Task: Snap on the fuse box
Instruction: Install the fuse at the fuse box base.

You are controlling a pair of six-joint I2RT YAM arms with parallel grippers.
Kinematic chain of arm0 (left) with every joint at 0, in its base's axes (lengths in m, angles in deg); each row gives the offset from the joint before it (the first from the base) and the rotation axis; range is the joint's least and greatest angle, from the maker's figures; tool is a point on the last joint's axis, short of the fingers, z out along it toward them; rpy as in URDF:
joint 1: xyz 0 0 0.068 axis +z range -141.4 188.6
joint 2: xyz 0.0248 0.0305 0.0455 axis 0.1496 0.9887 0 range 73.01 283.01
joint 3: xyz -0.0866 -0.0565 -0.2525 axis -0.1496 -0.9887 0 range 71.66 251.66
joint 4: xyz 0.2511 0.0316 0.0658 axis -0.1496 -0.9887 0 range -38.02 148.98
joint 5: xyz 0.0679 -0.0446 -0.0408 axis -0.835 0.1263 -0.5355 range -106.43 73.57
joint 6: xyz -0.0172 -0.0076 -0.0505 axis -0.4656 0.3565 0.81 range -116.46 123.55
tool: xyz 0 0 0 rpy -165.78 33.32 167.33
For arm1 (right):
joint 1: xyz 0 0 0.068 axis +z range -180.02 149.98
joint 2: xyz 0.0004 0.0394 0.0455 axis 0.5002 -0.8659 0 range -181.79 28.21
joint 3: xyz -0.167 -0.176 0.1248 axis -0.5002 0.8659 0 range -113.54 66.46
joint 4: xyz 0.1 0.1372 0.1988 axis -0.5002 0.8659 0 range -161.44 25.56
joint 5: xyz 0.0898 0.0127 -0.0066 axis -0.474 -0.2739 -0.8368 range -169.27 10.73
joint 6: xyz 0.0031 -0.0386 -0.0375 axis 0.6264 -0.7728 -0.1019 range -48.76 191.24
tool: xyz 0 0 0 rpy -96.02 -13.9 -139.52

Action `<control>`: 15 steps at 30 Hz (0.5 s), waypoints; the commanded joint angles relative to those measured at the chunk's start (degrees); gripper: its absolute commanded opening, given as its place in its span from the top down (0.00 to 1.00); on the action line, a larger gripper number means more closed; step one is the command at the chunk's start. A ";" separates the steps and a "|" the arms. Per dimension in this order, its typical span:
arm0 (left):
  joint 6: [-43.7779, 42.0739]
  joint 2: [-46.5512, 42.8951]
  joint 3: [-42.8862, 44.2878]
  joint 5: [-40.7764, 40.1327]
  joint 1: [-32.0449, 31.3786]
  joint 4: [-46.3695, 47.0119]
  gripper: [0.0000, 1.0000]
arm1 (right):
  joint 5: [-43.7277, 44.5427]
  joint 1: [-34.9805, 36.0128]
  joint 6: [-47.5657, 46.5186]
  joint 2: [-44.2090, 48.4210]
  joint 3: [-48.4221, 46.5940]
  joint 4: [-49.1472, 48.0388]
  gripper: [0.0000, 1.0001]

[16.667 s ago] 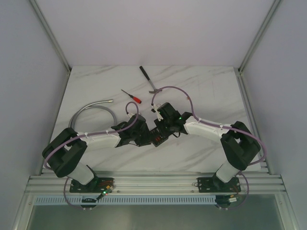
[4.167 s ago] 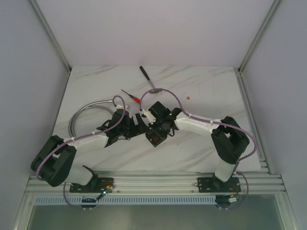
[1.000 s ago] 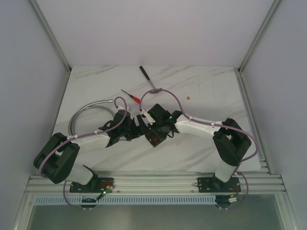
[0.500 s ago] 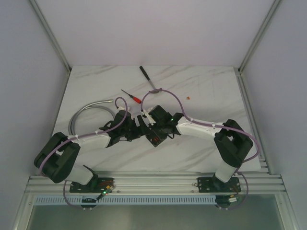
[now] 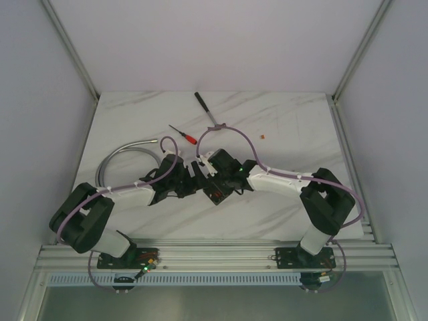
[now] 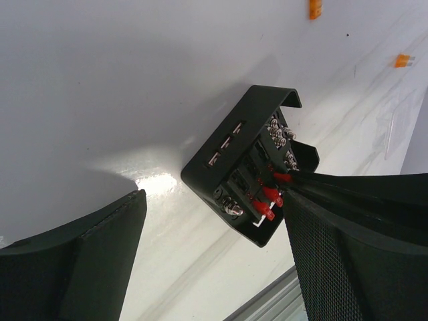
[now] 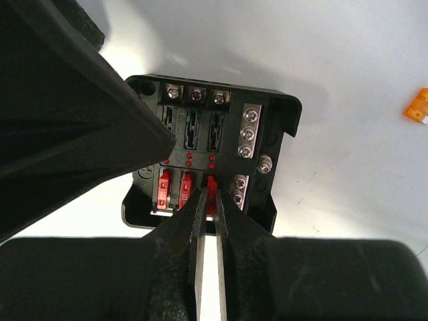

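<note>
The fuse box (image 7: 217, 144) is a black square box lying open-faced on the table, with three red fuses in its lower row; it also shows at fuse box (image 5: 215, 195) and fuse box (image 6: 227, 157). My right gripper (image 7: 208, 195) is shut on the rightmost red fuse (image 7: 212, 186), which sits in its slot. My left gripper (image 6: 214, 264) is open wide just beside the box; one finger (image 6: 93, 261) stands clear of it, and the other finger (image 6: 354, 261) overlaps its corner. In the top view both grippers, left gripper (image 5: 198, 180) and right gripper (image 5: 217, 186), meet over the box.
A red-handled screwdriver (image 5: 183, 134) and a black-handled tool (image 5: 206, 107) lie behind the arms. A grey hose (image 5: 127, 155) curves at the left. Loose orange fuses lie on the table: one fuse (image 5: 262, 136), another fuse (image 6: 315, 8), a further fuse (image 7: 418, 105).
The right arm's elbow has drifted slightly to the left. Both grippers stay at the fuse box, the left one now open wider and the right one closed further.
</note>
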 commanded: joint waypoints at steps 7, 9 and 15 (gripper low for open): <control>1.53 1.83 1.12 1.17 -0.59 1.27 0.09 | 1.34 0.14 -3.56 -4.58 2.88 4.73 0.96; 1.71 1.94 1.20 1.04 -0.54 1.27 0.09 | 0.42 0.13 -3.97 -5.08 2.59 4.72 0.96; 2.70 2.64 1.48 1.15 -0.59 1.22 0.09 | -0.37 0.15 -4.61 -7.34 0.59 4.54 0.96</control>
